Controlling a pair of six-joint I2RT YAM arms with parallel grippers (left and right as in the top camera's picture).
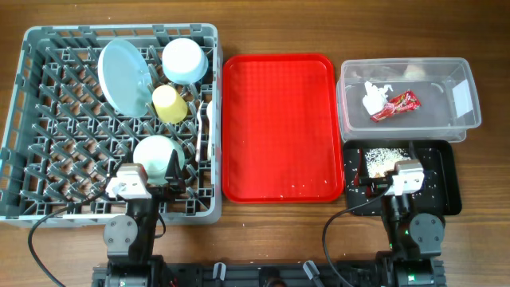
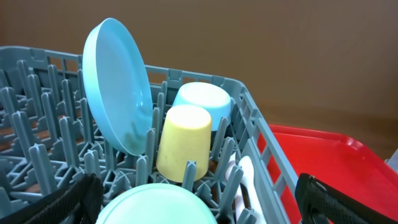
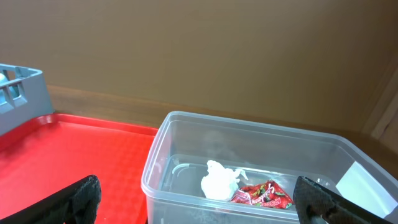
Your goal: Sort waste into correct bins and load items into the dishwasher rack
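Left, the grey plastic dishwasher rack [image 1: 48,159] holds a pale blue round plate [image 1: 123,76] on edge, pale blue bowls [image 1: 185,60], a yellow cup [image 1: 169,104] and white cutlery [image 1: 201,131]. Beyond the flat red tray [image 1: 279,127], the far clear plastic tub [image 1: 434,119] holds a crumpled white napkin [image 1: 373,100] and shiny red wrapper [image 1: 394,106]; rice-like scraps [image 1: 386,157] litter the nearer black tray [image 1: 446,199]. Both the left gripper [image 2: 199,208] and right gripper [image 3: 202,202] gape, empty.

We read this as a robotics lab bench: a left arm [image 1: 130,233] and right arm [image 1: 416,231] mounted at a wooden table [image 1: 271,233], black cables [image 1: 33,239], a plain brown backdrop [image 3: 205,50] and a staged dishwasher rack [image 1: 119,32].
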